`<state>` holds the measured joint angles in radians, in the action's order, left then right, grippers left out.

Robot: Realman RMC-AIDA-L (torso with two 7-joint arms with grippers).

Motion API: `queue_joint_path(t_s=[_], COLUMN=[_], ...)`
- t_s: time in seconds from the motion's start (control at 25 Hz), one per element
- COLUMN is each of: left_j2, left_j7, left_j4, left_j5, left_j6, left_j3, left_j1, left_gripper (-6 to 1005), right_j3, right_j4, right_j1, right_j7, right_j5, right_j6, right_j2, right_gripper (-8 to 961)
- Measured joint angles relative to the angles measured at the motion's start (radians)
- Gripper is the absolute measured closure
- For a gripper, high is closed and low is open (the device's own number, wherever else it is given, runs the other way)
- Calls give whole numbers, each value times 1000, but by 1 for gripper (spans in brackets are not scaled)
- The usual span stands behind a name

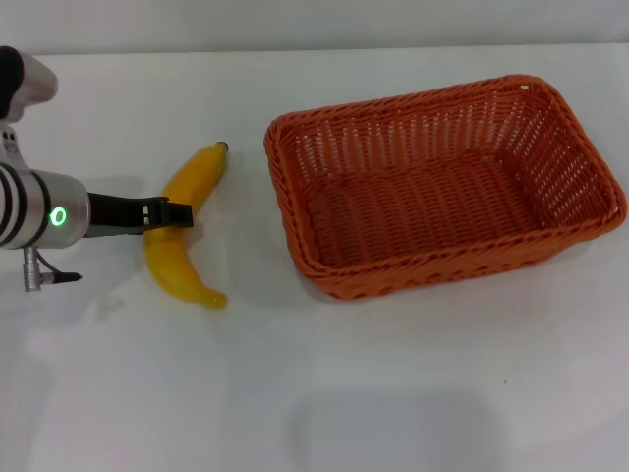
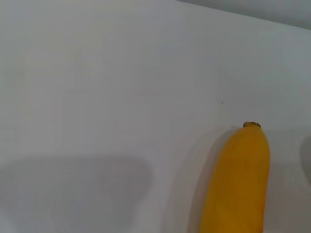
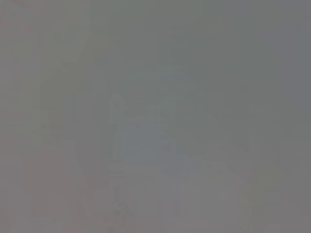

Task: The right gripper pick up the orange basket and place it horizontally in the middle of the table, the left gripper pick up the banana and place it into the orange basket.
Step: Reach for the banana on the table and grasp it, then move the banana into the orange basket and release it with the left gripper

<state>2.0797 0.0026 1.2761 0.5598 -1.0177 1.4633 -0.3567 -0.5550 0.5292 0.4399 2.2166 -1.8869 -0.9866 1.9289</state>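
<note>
The yellow banana lies flat on the white table, left of the orange basket. That basket stands upright with nothing in it, its long side running across the table, right of the middle. My left gripper reaches in from the left on its silver arm with the green light, and its black tip sits over the banana's middle. In the left wrist view one end of the banana shows close up on the table. The right gripper is out of view, and the right wrist view is a plain grey blur.
The far table edge runs along the top of the head view. A small silver and black fitting hangs under the left arm near the table.
</note>
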Motion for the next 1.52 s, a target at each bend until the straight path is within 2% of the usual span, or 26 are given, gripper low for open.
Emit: queue_joint_path(t_s=[0.48, 1.16, 1.52], left_j2=[1, 0, 3], left_j7=[-13, -6, -6], left_j4=[-1, 24, 166], left_j5=[5, 20, 30], left_j6=[0, 7, 89], left_j3=[-17, -18, -14], left_j1=[1, 10, 108], left_gripper=[477, 477, 476], right_j3=[4, 9, 9], right_j4=[0, 0, 0], right_j1=[2, 1, 1], right_j7=[0, 12, 15], right_j5=[0, -8, -9], right_j6=[2, 16, 36], right_j2=[1, 0, -6], right_gripper=[173, 173, 173])
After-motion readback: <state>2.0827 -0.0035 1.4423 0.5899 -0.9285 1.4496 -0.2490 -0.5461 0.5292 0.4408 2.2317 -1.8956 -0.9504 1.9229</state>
